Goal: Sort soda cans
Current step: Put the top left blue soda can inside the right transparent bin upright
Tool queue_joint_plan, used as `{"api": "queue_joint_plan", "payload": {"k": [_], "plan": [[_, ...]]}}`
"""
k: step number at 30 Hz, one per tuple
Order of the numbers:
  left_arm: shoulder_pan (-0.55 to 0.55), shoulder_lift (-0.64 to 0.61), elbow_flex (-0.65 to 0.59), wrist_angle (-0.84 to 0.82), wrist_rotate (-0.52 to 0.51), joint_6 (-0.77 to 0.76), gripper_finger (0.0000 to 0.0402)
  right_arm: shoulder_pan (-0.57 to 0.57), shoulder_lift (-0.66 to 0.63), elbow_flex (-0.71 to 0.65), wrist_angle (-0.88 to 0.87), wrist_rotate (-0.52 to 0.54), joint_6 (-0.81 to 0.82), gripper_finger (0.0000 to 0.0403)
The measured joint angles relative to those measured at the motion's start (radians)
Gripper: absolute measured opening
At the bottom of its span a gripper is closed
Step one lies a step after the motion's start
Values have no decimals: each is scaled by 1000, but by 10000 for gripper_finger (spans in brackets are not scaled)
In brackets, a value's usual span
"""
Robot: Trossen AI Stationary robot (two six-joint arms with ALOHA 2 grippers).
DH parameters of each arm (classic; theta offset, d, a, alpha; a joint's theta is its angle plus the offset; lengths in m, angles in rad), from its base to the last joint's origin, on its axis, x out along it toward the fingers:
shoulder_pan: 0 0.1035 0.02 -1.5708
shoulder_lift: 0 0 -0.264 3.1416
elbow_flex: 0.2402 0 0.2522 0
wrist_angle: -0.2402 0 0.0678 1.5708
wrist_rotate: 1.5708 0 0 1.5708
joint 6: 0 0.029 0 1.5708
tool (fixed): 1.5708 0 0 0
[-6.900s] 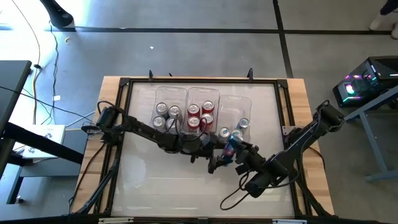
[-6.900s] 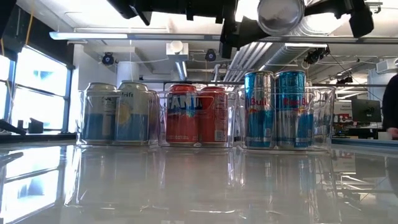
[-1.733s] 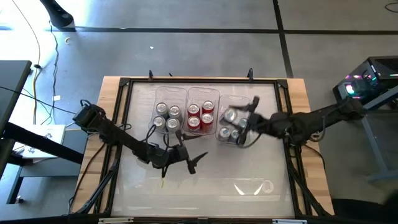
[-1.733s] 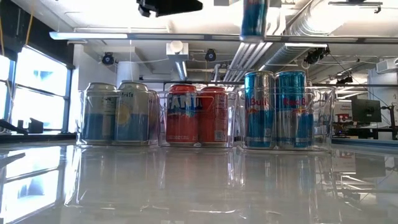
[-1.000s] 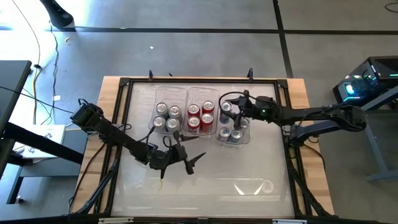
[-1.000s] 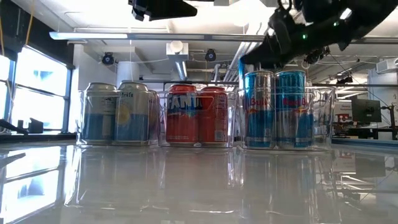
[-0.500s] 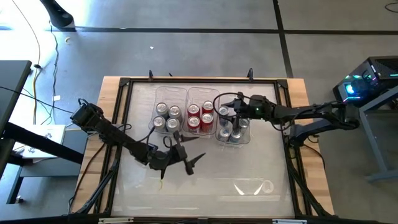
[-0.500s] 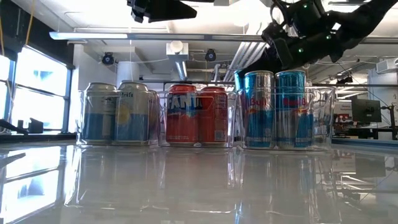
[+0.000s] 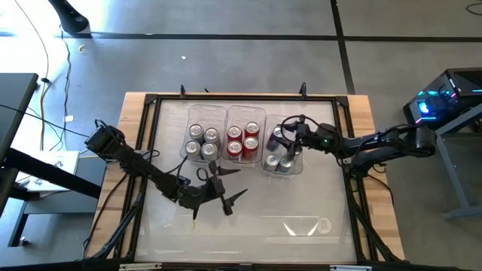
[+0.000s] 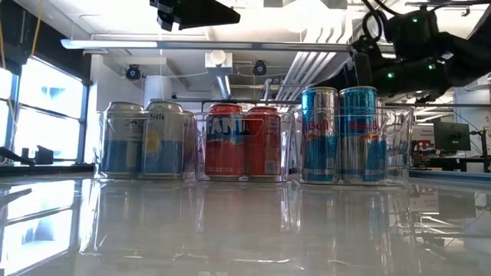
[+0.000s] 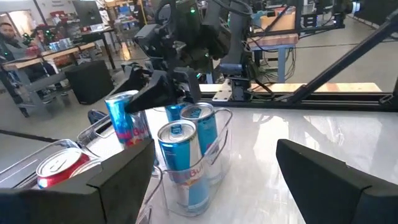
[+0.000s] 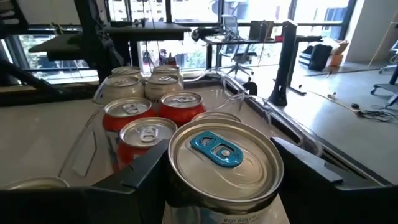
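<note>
Three clear bins stand side by side at the table's middle. The left bin (image 9: 202, 120) holds silver-grey cans (image 9: 202, 141), the middle bin red cans (image 9: 242, 138), the right bin (image 9: 300, 126) blue cans (image 9: 279, 162). My right gripper (image 9: 281, 141) reaches over the right bin from the table's right and is shut on a blue soda can (image 12: 224, 155). My left gripper (image 9: 239, 182) hangs open above the bare table in front of the bins, touching nothing. In the low view the held can is hidden behind the front blue cans (image 10: 340, 134). My right gripper pinches the blue soda can by its upper wall, just below the rim (image 12: 177, 186), one finger (image 12: 140, 177) on each side. The fingers slant down from the table's right. The can (image 11: 127, 121) stands slightly tilted in the right bin's far part, its lower end hidden by the bin wall.
A dark frame (image 9: 151, 102) runs round the white table top. Open table lies in front of the bins (image 9: 301, 203). The bins' walls (image 10: 295, 146) reach almost as high as the cans. Desks, stands and a person (image 11: 9, 34) show in the room beyond.
My right gripper has carried the blue can down into the far part of the right bin and shifted toward the table's far edge. In the low view the can has sunk out of sight behind the front blue cans.
</note>
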State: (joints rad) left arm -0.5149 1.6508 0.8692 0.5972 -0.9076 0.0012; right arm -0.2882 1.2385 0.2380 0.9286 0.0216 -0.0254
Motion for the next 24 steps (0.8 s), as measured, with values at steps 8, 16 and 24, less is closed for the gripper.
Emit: {"api": "queue_joint_plan", "payload": {"k": [8, 16, 24], "plan": [[12, 0, 0, 5, -1, -1, 330, 0, 0, 108, -223, -23, -59, 226], [12, 0, 0, 5, 0, 0, 330, 0, 0, 109, -248, -43, -58, 239], [11, 0, 0, 5, 0, 2, 330, 0, 0, 109, -251, -60, -75, 244]]}}
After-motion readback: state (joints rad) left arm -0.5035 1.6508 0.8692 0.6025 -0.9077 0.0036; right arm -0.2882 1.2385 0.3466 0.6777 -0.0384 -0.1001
